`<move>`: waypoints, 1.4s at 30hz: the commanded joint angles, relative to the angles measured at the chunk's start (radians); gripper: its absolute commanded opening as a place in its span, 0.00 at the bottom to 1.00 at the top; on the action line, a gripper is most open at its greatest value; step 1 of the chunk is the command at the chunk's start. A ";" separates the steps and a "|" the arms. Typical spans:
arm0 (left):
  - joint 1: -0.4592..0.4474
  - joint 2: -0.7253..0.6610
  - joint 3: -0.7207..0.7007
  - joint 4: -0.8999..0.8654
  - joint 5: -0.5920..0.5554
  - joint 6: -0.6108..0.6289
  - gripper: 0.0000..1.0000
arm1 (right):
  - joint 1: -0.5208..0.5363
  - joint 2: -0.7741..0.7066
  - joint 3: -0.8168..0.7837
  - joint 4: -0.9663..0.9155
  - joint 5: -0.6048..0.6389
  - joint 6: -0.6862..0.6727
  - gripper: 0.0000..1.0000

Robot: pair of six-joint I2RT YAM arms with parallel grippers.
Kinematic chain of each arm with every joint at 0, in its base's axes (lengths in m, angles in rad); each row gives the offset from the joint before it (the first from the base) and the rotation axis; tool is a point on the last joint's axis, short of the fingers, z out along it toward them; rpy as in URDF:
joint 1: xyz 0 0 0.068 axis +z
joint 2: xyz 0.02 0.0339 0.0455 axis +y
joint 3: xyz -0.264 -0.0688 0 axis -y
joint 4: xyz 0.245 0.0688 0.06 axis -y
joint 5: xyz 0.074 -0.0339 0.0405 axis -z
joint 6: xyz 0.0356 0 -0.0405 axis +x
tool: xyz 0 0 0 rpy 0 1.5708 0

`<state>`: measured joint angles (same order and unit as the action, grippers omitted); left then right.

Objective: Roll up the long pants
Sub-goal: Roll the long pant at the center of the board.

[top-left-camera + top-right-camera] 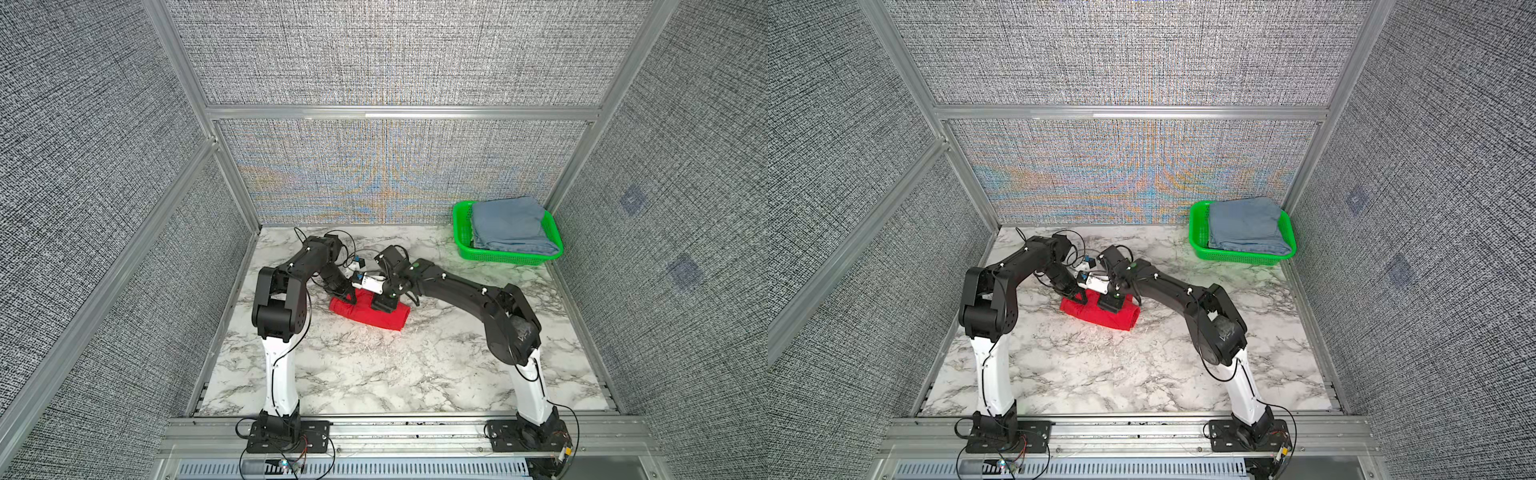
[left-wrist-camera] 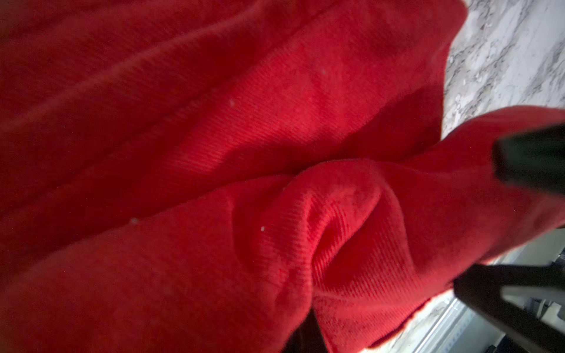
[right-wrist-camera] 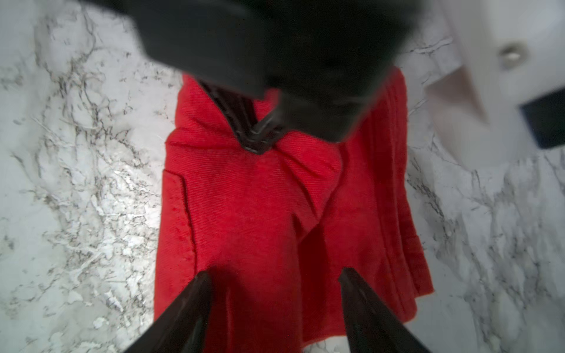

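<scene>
The long pants (image 1: 370, 318) (image 1: 1096, 318) lie as a short bright red roll on the marble table, a little left of centre in both top views. My left gripper (image 1: 348, 296) (image 1: 1077, 297) is shut on a puckered pinch of cloth at the roll's left end; the right wrist view shows its tips (image 3: 256, 143) biting the fabric. Red cloth (image 2: 244, 122) fills the left wrist view. My right gripper (image 1: 384, 305) (image 3: 275, 275) hovers over the roll's middle, open, with its two dark fingers (image 3: 195, 299) apart above the red cloth (image 3: 260, 207).
A green basket (image 1: 465, 232) (image 1: 1198, 232) stands in the back right corner, holding a folded blue-grey garment (image 1: 509, 224). Grey panel walls close in the table (image 1: 374, 374) at the back and both sides. The arm bases are mounted along the front rail.
</scene>
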<state>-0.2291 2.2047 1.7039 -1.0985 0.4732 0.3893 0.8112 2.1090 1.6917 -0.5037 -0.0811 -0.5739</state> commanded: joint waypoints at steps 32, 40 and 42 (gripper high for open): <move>-0.004 0.081 0.066 0.078 -0.136 -0.078 0.02 | 0.183 -0.092 -0.192 0.129 0.293 0.021 0.70; -0.004 0.070 0.069 0.074 -0.133 -0.076 0.02 | 0.186 -0.043 -0.202 0.146 0.283 0.026 0.70; -0.004 0.068 0.066 0.073 -0.133 -0.075 0.02 | 0.186 -0.029 -0.196 0.149 0.281 0.026 0.70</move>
<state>-0.2291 2.2509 1.7824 -1.1767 0.4778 0.3210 0.9955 2.0636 1.4914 -0.3553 0.2245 -0.5591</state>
